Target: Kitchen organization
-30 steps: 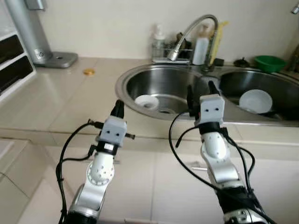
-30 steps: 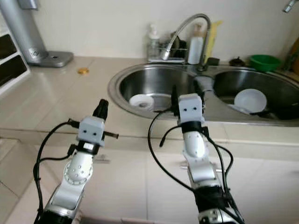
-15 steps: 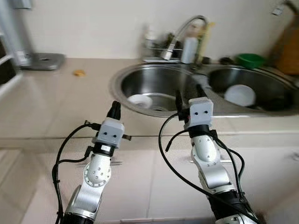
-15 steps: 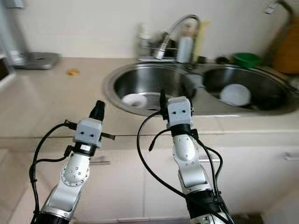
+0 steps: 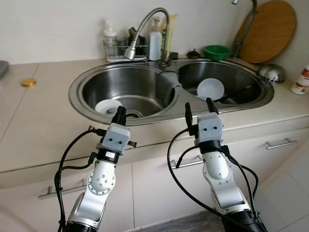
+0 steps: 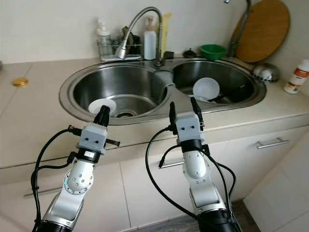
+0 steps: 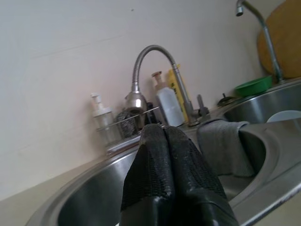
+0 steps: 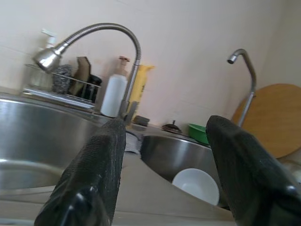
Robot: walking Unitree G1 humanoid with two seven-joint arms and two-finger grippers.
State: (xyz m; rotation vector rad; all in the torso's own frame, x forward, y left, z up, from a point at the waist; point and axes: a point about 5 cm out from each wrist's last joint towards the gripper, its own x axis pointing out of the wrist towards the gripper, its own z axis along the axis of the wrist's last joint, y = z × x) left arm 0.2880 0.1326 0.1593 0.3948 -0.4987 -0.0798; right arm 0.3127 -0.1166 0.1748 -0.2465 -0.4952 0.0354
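A double steel sink [image 5: 77,96] is set in the beige counter before me. A white bowl [image 5: 108,106] lies in its left basin, and another white bowl [image 5: 210,89] lies in the right basin beside a dark utensil. My left gripper [image 5: 119,114] hovers at the sink's front rim near the left bowl, shut and empty. My right gripper [image 5: 198,109] stands open over the front rim between the basins, holding nothing. In the right wrist view its fingers [image 8: 96,174] frame the right bowl [image 8: 196,185].
A gooseneck tap [image 5: 144,26], bottles and a wire rack [image 5: 119,47] line the back wall. A grey cloth [image 5: 167,82] drapes over the divider. A green bowl [image 5: 216,51], a wooden board [image 5: 268,29], a steel strainer [image 5: 269,73] and a white bottle [image 5: 301,81] stand right. A gold lid [image 5: 28,82] lies left.
The camera has swung right, so the sink has shifted left and the board and bottle at the right have come into sight. Both grippers have turned, and the right one has shifted a little.
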